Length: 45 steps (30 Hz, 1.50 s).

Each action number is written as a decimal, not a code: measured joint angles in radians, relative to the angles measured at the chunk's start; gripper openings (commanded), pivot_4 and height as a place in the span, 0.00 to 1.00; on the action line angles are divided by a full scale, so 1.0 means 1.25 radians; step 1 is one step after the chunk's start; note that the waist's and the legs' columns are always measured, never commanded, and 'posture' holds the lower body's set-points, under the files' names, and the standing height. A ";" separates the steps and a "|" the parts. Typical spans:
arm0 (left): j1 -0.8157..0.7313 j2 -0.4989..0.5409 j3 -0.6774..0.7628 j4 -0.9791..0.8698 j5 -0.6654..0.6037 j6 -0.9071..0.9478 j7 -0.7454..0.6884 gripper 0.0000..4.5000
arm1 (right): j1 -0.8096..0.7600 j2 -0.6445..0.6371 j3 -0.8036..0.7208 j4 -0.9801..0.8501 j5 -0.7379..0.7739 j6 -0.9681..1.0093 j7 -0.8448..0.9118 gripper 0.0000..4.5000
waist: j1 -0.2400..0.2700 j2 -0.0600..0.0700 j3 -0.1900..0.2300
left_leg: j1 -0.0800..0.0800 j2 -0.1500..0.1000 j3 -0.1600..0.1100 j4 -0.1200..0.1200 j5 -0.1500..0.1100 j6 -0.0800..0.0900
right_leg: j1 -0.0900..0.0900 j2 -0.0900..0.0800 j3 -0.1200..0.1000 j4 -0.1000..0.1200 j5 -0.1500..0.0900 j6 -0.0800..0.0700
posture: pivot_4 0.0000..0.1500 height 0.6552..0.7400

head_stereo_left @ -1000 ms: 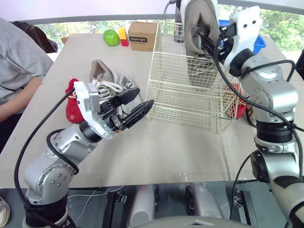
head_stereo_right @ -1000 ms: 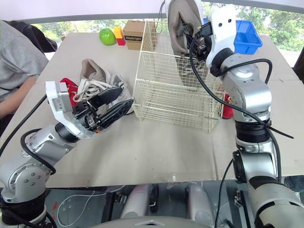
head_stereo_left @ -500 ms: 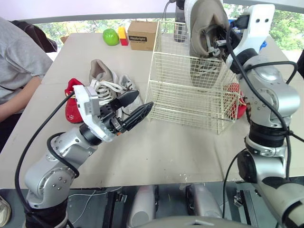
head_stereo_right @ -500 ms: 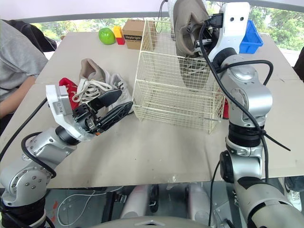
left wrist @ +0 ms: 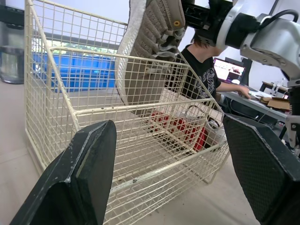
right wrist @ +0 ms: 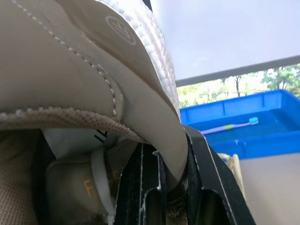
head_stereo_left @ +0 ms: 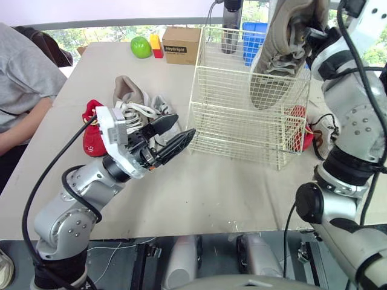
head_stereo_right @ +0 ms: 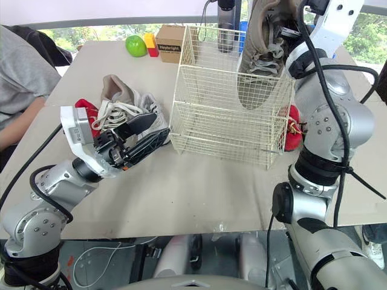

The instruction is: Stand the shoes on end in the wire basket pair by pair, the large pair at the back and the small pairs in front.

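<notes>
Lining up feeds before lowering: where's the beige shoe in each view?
Left eye: beige shoe top right, toe down into the wire basket.
Right eye: shoe top, right of centre.
Left wrist: shoe behind the basket's wires.
Right wrist: shoe's heel clamped in the right gripper.
Shared landmark: blue bin.

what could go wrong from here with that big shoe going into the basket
1. The right claw pinches only the heel collar of the beige shoe, which hangs tilted, toe down in the wire basket; it may slip or twist and end up lying flat rather than on end.
2. The open left claw hovers close to the basket's front corner; a small move might nudge the basket under the shoe.
</notes>
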 measured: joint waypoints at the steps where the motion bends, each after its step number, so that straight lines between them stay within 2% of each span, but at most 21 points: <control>1: 0.000 0.000 0.000 0.000 0.001 -0.001 -0.002 0.86 | 0.014 -0.012 0.004 -0.001 0.006 0.020 0.010 0.01 | 0.000 0.000 0.000 | 0.000 0.000 0.000 0.000 0.000 0.000 | 0.000 0.000 0.000 0.000 0.000 0.000 | 1.00 1.00; 11: 0.007 0.000 -0.005 0.000 0.014 -0.002 -0.006 0.86 | 0.050 -0.067 0.002 0.079 0.033 0.033 0.088 0.01 | -0.003 -0.001 -0.001 | 0.003 0.000 0.000 0.000 0.000 0.000 | 0.002 0.000 0.000 0.000 -0.002 -0.003 | 1.00 1.00; 16: 0.017 -0.001 -0.005 -0.001 0.013 -0.003 -0.013 0.86 | 0.069 -0.107 0.012 0.092 0.055 0.035 0.138 0.45 | -0.002 -0.001 -0.001 | 0.003 0.000 0.000 0.000 0.000 0.000 | 0.003 0.000 0.001 -0.001 -0.002 -0.003 | 1.00 1.00; 21: 0.017 0.000 -0.005 -0.001 0.013 -0.009 -0.037 0.86 | 0.111 -0.155 0.056 0.055 0.065 0.002 0.198 0.98 | 0.003 -0.001 -0.001 | 0.002 0.000 0.000 0.001 0.000 0.000 | 0.004 0.000 0.000 -0.002 -0.002 -0.003 | 1.00 1.00; 30: -0.009 0.017 -0.003 0.013 0.015 -0.019 -0.083 0.86 | 0.186 -0.233 0.073 0.024 0.045 -0.079 0.255 0.98 | -0.003 -0.001 -0.001 | 0.002 0.000 0.000 0.000 0.000 0.000 | 0.002 0.000 0.002 -0.003 -0.002 -0.003 | 1.00 1.00; 33: -0.015 0.017 -0.006 0.014 0.017 -0.019 -0.082 0.86 | 0.186 -0.266 0.113 0.025 0.039 -0.109 0.299 0.78 | -0.006 0.000 -0.001 | 0.002 0.000 0.000 -0.001 0.000 0.000 | 0.001 0.001 0.002 -0.002 -0.002 -0.003 | 1.00 1.00; 36: -0.015 0.017 -0.006 0.020 0.022 -0.019 -0.082 0.86 | 0.171 -0.278 0.144 0.028 0.033 -0.127 0.332 0.46 | -0.006 0.000 -0.001 | 0.002 0.000 0.000 -0.001 0.000 0.000 | 0.001 0.001 0.002 -0.002 -0.002 -0.003 | 1.00 1.00; 37: -0.016 0.017 -0.006 0.022 0.024 -0.020 -0.082 0.86 | 0.160 -0.275 0.146 0.038 0.032 -0.129 0.334 0.32 | -0.006 0.000 -0.001 | 0.002 0.000 0.000 -0.001 0.000 0.000 | 0.001 0.001 0.002 -0.002 -0.002 -0.003 | 1.00 1.00; 40: -0.016 0.017 -0.005 0.022 0.027 -0.020 -0.080 0.86 | 0.149 -0.270 0.154 0.061 0.024 -0.139 0.334 0.04 | -0.005 0.000 -0.001 | 0.002 0.000 0.001 -0.001 0.000 0.000 | 0.001 0.001 0.003 -0.002 -0.002 -0.003 | 1.00 1.00; 41: -0.015 0.017 -0.005 0.022 0.028 -0.021 -0.078 0.86 | 0.140 -0.267 0.160 0.069 0.019 -0.146 0.334 0.01 | -0.005 0.000 0.000 | 0.002 0.000 0.001 -0.001 0.000 0.000 | 0.001 0.001 0.003 -0.002 -0.002 -0.003 | 1.00 1.00; 45: -0.010 0.016 -0.004 0.022 0.030 -0.022 -0.070 0.86 | 0.108 -0.270 0.180 0.078 0.007 -0.161 0.348 0.01 | -0.004 0.001 0.000 | 0.001 0.000 0.001 -0.002 0.000 0.000 | -0.001 0.001 0.003 -0.002 -0.002 -0.003 | 1.00 1.00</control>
